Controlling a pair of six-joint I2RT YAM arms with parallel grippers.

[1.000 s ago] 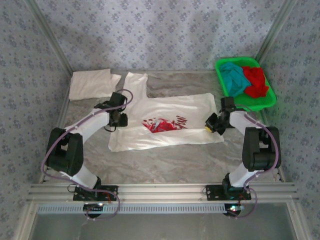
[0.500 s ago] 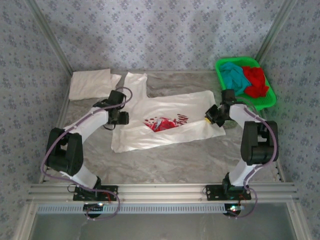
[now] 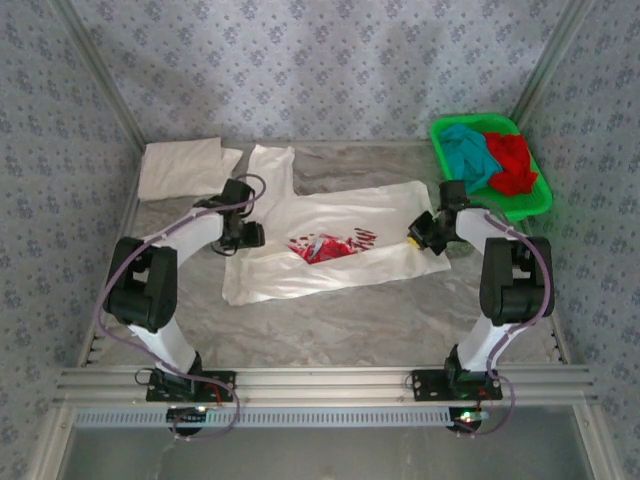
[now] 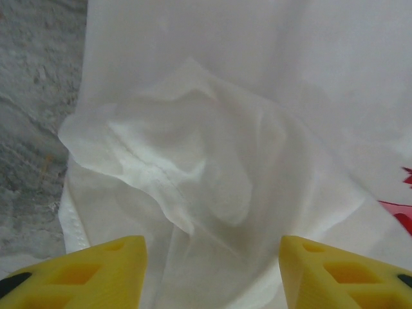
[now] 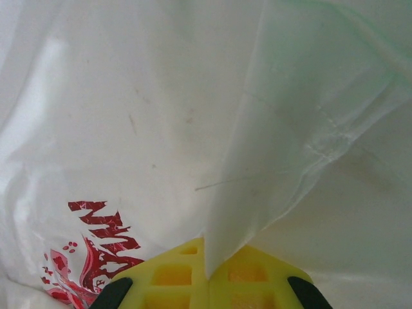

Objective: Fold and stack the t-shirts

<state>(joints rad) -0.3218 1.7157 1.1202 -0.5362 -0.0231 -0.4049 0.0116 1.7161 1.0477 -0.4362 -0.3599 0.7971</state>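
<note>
A white t-shirt with a red print (image 3: pixel 345 215) lies spread across the middle of the table. My left gripper (image 3: pixel 250 235) hovers at its left end. Its yellow fingers (image 4: pixel 80 273) stand open over a rumpled fold of the white cloth (image 4: pixel 193 161). My right gripper (image 3: pixel 418 233) is shut on the shirt's right edge. In the right wrist view the cloth (image 5: pixel 257 161) comes up from between the closed pads (image 5: pixel 167 273), with red lettering (image 5: pixel 103 235) to the left. Another white tee (image 3: pixel 185 167) lies folded at the back left. A teal tee (image 3: pixel 468 152) and a red tee (image 3: pixel 512 160) sit in the basket.
The green plastic basket (image 3: pixel 535 205) stands at the back right, close behind my right arm. Grey marbled table top (image 3: pixel 340 325) lies bare in front of the shirt. Patterned walls close in the back and both sides.
My left gripper has opened and slid slightly right over the shirt's left end. My right gripper has carried the shirt's right edge a little back, pulling the right end of the near hem away from the front.
</note>
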